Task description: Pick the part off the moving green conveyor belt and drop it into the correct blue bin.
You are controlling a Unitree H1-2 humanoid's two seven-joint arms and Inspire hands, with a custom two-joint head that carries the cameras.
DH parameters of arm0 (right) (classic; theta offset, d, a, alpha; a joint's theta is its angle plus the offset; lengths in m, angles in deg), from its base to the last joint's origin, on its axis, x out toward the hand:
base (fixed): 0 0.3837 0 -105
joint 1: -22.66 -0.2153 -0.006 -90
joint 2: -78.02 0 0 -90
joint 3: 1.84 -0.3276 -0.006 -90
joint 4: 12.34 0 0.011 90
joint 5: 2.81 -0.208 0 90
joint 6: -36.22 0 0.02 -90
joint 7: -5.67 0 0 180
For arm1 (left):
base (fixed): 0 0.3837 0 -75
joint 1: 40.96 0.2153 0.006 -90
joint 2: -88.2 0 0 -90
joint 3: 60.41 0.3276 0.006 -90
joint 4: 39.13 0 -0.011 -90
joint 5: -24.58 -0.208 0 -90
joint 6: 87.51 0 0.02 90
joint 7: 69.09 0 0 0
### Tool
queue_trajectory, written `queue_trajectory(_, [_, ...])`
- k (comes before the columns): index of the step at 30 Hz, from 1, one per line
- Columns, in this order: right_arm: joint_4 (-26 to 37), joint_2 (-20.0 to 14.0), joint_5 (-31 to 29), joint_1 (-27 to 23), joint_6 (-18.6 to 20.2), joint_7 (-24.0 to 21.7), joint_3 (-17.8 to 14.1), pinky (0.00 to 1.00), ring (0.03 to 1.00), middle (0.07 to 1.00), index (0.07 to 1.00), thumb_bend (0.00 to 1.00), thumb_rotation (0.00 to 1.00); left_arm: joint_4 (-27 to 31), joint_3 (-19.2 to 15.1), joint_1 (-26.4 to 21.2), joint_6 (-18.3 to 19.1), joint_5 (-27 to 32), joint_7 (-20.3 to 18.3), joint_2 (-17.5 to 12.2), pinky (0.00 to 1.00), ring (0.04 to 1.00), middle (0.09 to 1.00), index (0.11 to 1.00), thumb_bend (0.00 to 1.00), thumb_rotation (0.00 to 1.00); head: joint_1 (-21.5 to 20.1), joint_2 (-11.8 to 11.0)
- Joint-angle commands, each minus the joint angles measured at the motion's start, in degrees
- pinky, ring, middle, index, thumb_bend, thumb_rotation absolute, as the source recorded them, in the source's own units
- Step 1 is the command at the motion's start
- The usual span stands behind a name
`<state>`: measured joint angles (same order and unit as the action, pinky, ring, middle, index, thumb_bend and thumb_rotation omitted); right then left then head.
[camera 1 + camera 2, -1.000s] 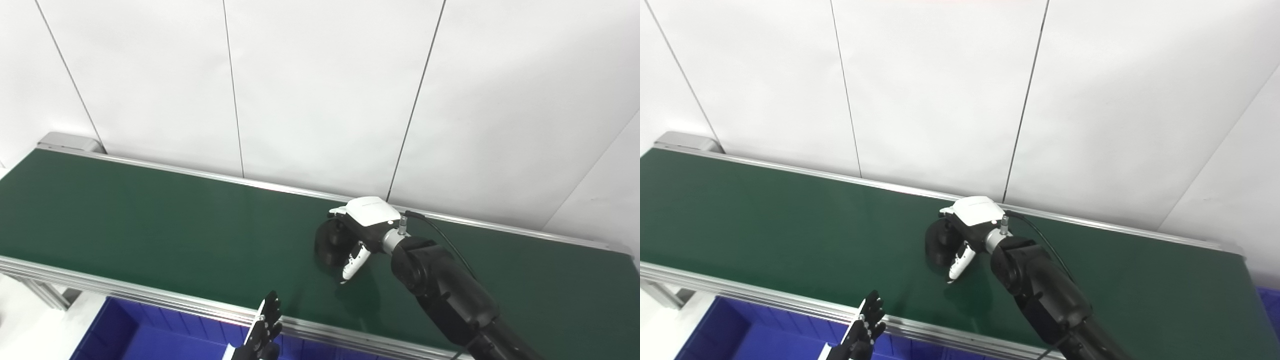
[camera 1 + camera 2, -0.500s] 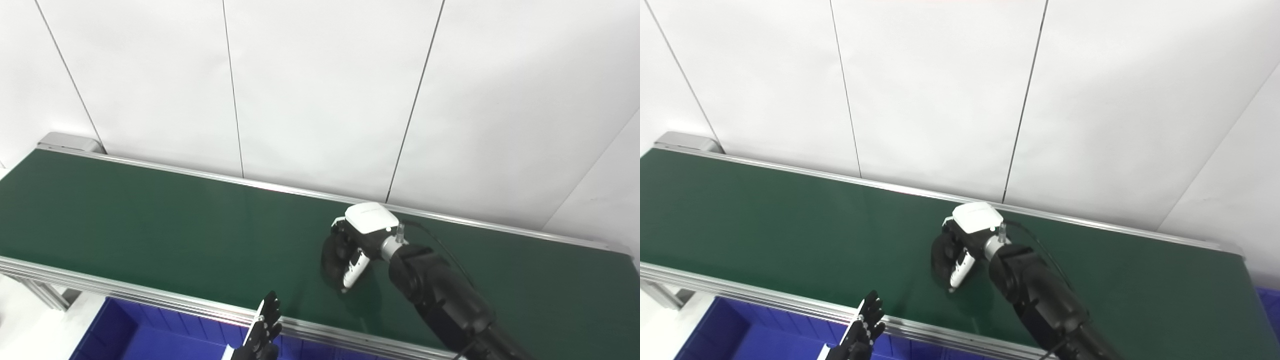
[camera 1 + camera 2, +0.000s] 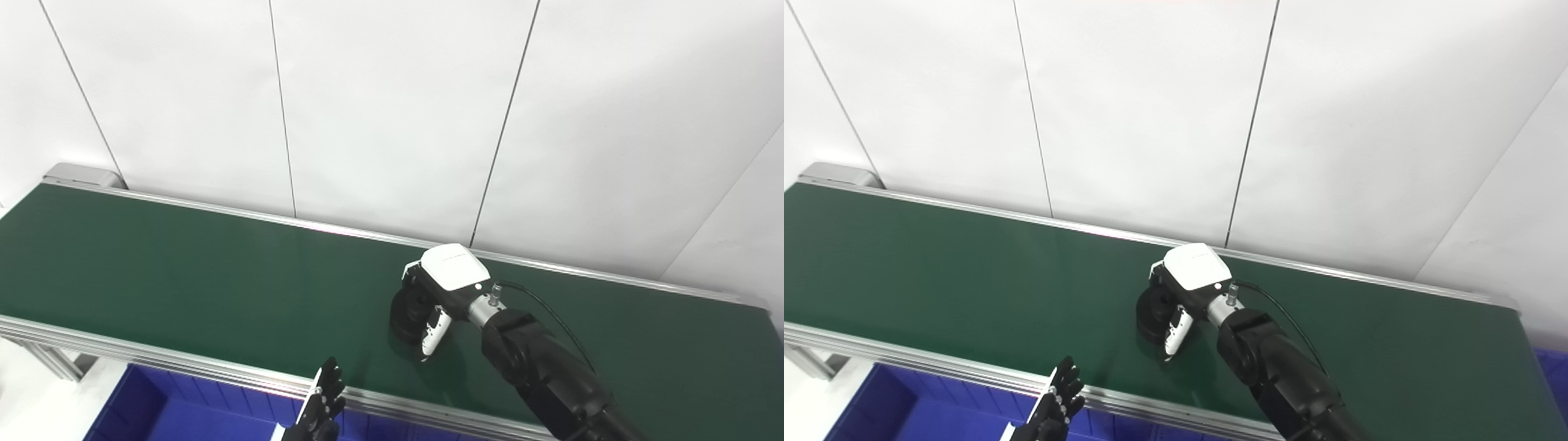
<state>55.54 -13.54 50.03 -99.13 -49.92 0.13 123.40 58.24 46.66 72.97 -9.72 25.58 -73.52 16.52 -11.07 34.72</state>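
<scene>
A black round part (image 3: 408, 310) lies on the green conveyor belt (image 3: 184, 269), right of the belt's middle. My right hand (image 3: 446, 283), white-backed on a black arm, reaches over the part from the right. Its fingers curl down behind the part and its white thumb (image 3: 432, 334) presses the near side, so the hand is shut on it. The part still touches the belt. My left hand (image 3: 320, 409) shows only dark fingers at the bottom edge, spread apart and holding nothing, in front of the belt's near rail.
A blue bin (image 3: 184, 410) sits below the belt's near rail at the lower left. Another blue bin's corner (image 3: 1553, 367) peeks out at the far right. White wall panels (image 3: 392, 110) stand directly behind the belt. A cable (image 3: 551, 312) loops from the right wrist.
My right hand has rolled further over the black part and drawn its fingers and thumb in around it. The left hand has stayed where it was.
</scene>
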Motion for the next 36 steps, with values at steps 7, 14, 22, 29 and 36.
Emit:
queue_trajectory(7, [16.2,-5.0,-1.5,3.0,-2.8,-9.3,-0.3,0.3,0.362,0.425,0.537,0.52,0.0,4.2,0.2,0.1,2.2,2.5,-0.6,1.3,0.99,0.998,1.0,1.0,0.56,0.88,-3.3,2.3])
queue_trajectory(14, [34.9,-10.9,-3.8,7.0,-2.6,-21.9,-1.9,0.25,0.315,0.413,0.531,0.52,0.0,7.7,-1.0,0.1,5.9,5.2,-1.0,-0.2,1.0,1.0,1.0,1.0,0.54,0.91,-8.3,5.3])
queue_trajectory(22, [52.3,-13.8,-4.7,13.7,1.3,-34.5,-5.1,0.23,0.303,0.438,0.52,0.52,0.0,11.6,-4.2,-0.5,11.2,6.2,-1.6,-3.0,1.0,0.999,1.0,1.0,0.59,0.94,-16.1,10.0])
queue_trajectory(29, [63.4,-9.3,-1.1,22.7,5.8,-43.2,-7.7,0.24,0.307,0.411,0.531,0.52,0.0,14.3,-7.7,-1.1,14.1,9.9,-3.2,-6.7,1.0,0.995,1.0,1.0,0.63,0.9,-22.1,13.3])
queue_trajectory(36, [64.4,-2.1,8.7,34.0,5.6,-43.3,-9.7,0.25,0.321,0.465,0.498,0.52,0.0,16.6,-10.9,-2.9,19.6,12.9,-3.7,-9.4,0.98,0.981,1.0,1.0,0.6,0.88,-26.1,15.5])
